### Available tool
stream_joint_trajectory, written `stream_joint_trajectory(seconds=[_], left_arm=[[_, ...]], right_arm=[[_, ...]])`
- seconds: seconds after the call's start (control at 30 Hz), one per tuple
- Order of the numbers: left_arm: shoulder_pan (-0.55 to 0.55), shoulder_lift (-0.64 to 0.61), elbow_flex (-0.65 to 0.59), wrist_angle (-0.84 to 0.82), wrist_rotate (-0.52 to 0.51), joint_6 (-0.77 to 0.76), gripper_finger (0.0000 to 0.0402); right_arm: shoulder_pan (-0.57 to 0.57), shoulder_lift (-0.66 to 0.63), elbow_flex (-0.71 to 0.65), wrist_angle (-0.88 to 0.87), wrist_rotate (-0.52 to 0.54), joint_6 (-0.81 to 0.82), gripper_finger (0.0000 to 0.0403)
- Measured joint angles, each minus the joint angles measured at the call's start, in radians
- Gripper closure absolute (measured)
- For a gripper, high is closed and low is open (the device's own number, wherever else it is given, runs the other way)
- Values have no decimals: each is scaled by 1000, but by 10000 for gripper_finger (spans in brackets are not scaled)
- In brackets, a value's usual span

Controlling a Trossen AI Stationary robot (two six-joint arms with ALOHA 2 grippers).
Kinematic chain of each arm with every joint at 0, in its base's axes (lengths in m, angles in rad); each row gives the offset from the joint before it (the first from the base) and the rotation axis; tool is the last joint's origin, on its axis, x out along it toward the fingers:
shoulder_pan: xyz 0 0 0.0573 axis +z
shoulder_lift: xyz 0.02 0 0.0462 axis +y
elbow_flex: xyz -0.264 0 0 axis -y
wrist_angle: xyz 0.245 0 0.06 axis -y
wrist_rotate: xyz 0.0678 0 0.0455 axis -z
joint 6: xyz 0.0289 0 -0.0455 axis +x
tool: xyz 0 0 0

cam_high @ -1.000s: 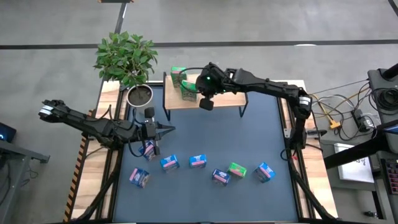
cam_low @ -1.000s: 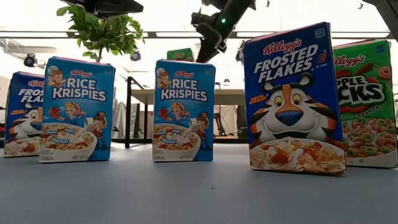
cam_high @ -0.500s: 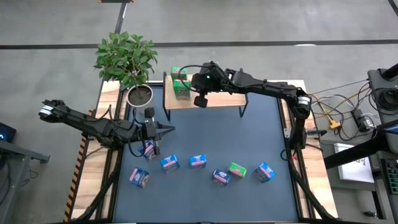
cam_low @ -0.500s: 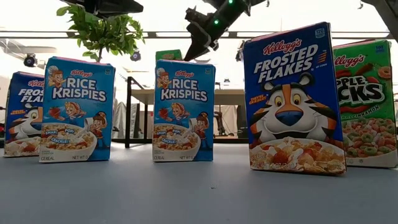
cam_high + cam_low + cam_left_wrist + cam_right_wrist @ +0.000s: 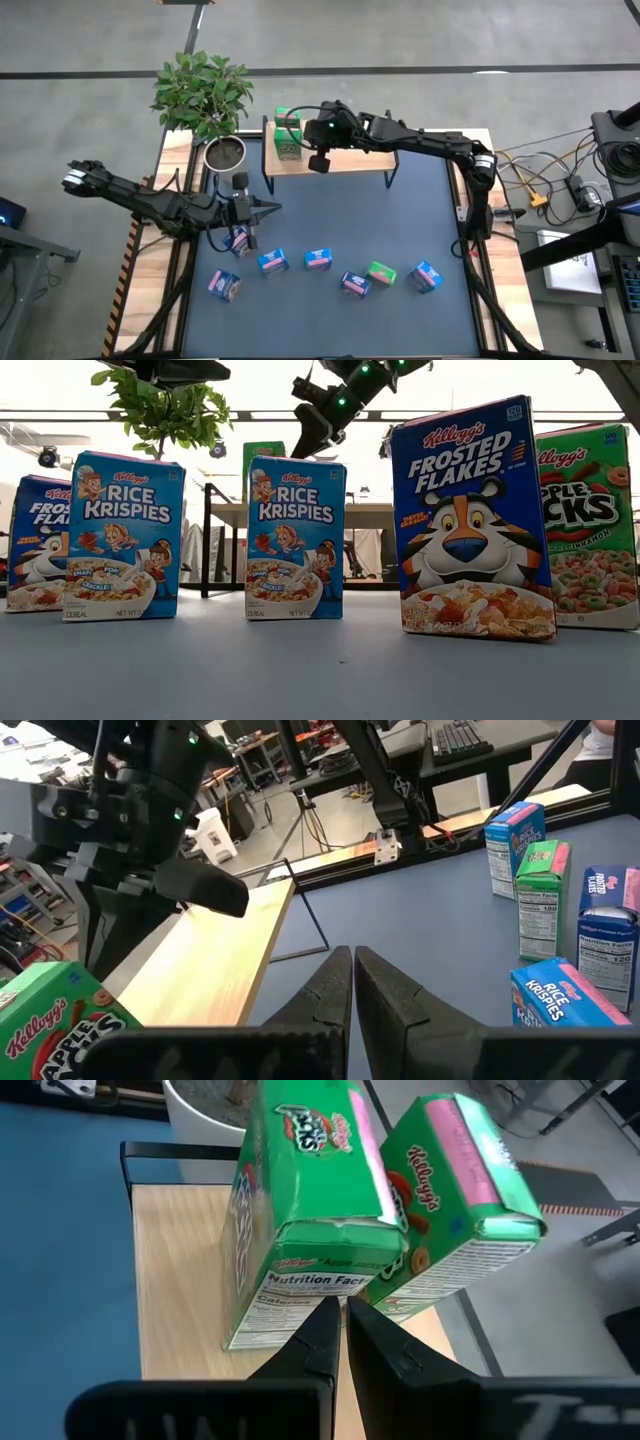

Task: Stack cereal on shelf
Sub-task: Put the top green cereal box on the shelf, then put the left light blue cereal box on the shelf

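1. Right gripper point(image 5: 340, 1312) shut, empty, tips pressed against the narrow nutrition-facts face of an Apple Jacks box point(image 5: 300, 1230) standing at the left end of the shelf point(image 5: 180, 1280). Risk: shoving too far and sending it off the shelf's left edge, toward the potted plant point(image 5: 205, 95).
2. Second Apple Jacks box point(image 5: 460, 1210) just beside the first, at the shelf's rear left corner, standing upright. Likely to topple or slip off the rear edge if jostled by the pushed box.
3. Closed tips contacting low on a tall, light carton: could tip it flat rather than slide it.
4. Left gripper point(image 5: 272, 208) also shut and empty, hovering near the left edge of the dark tabletop, above and beside a blue box point(image 5: 240, 241). Dropping carelessly might knock that box over.
5. Remaining cartons, Rice Krispies point(image 5: 295, 535) and Frosted Flakes point(image 5: 470, 520) among them, upright near the tabletop's front edge; crowding the shelf's left end now would leave awkward room later.
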Motion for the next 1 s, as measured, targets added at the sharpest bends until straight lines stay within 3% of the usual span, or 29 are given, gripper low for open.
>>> stream_joint_trajectory(seconds=[0.5, 1.0], left_arm=[[0, 0, 0, 0, 0, -5, 402], [0, 3, 0, -22, 7, -57, 402]], right_arm=[[-2, -6, 0, 44, 0, -7, 390], [147, -144, -21, -276, -8, 60, 393]])
